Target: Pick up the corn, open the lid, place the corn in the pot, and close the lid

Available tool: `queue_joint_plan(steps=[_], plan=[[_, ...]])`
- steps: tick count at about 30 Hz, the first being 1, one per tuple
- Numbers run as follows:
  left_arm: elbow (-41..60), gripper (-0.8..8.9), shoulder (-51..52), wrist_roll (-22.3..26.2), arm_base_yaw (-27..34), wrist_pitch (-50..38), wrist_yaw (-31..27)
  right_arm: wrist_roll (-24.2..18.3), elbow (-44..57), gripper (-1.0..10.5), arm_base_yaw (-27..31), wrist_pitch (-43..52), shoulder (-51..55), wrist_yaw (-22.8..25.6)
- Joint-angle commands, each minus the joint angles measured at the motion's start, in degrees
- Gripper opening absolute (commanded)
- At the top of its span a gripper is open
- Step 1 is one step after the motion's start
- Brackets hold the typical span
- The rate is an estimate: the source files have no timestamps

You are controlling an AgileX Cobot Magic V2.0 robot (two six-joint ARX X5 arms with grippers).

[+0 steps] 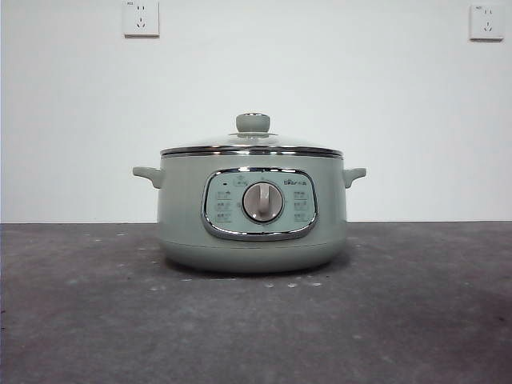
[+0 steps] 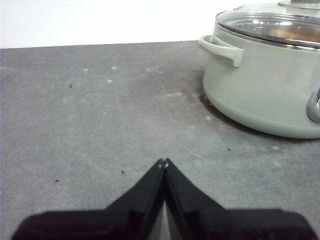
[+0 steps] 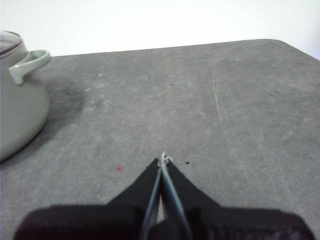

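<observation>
The sage-green pot (image 1: 252, 240) stands in the middle of the table, its silver dial facing the front camera. The glass lid (image 1: 252, 144) with its green knob sits closed on the pot's rim. In the left wrist view a yellow-orange shape under the lid (image 2: 272, 25) looks like the corn (image 2: 292, 33) inside the pot (image 2: 260, 85). My left gripper (image 2: 164, 162) is shut and empty above the bare table, apart from the pot's side handle. My right gripper (image 3: 163, 159) is shut and empty on the pot's (image 3: 20, 115) other side. Neither arm shows in the front view.
The dark grey table (image 1: 256, 336) runs to a white wall with two sockets (image 1: 141, 18). The table's far rounded corner (image 3: 280, 42) shows in the right wrist view.
</observation>
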State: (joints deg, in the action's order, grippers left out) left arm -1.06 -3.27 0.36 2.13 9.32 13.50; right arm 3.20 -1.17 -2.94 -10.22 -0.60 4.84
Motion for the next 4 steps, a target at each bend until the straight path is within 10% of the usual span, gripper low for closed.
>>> queue_joint_plan(steps=[1, 4], plan=[[0.5, -0.04, 0.0, -0.3, 0.2, -0.4, 0.0, -0.2, 0.3, 0.0, 0.0, -0.1, 0.1, 0.0], [0.5, -0.04, 0.0, -0.3, 0.2, -0.4, 0.0, -0.2, 0.3, 0.0, 0.0, -0.1, 0.1, 0.0]])
